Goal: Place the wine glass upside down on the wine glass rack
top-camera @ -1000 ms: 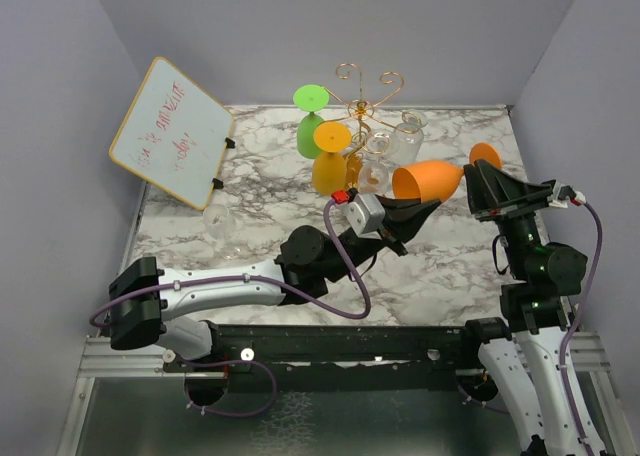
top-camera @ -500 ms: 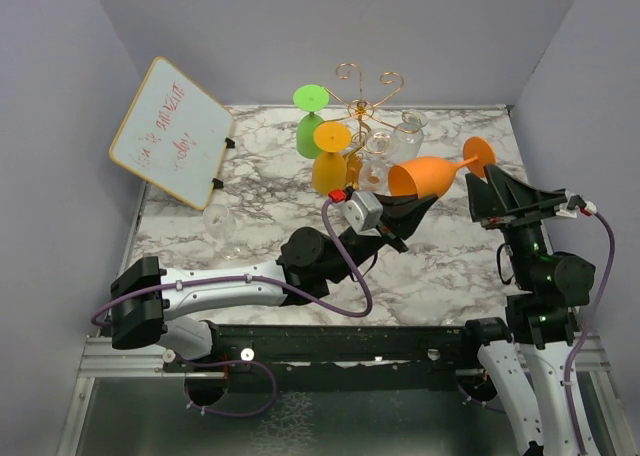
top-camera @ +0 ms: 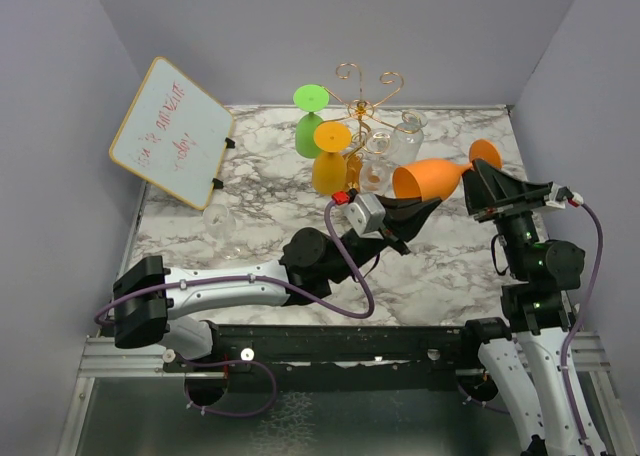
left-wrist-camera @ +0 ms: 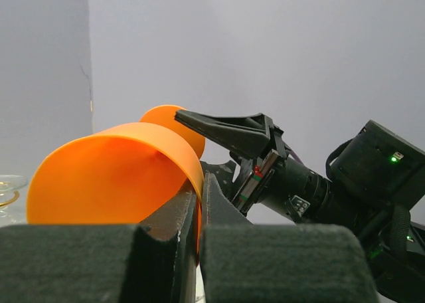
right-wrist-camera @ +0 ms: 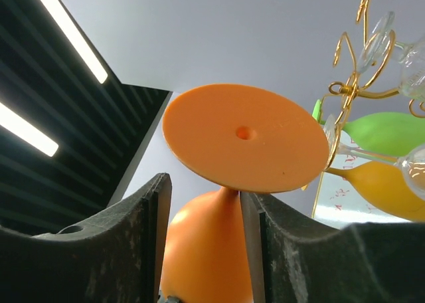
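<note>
Two end effectors meet on one orange wine glass [top-camera: 432, 178], which lies on its side in the air above the bench [top-camera: 270, 201]. My left end effector [top-camera: 430, 204] is clamped on the bowl's rim, the wall pinched between its fingers [left-wrist-camera: 279, 263]. My right end effector [top-camera: 470, 174] stands open, its fingers [right-wrist-camera: 113, 250] straddling the stem just under the foot, which points to 2 o'clock. Beyond, at 12 o'clock, the wine glass rack [top-camera: 366, 98] carries other glasses [top-camera: 328, 166].
</note>
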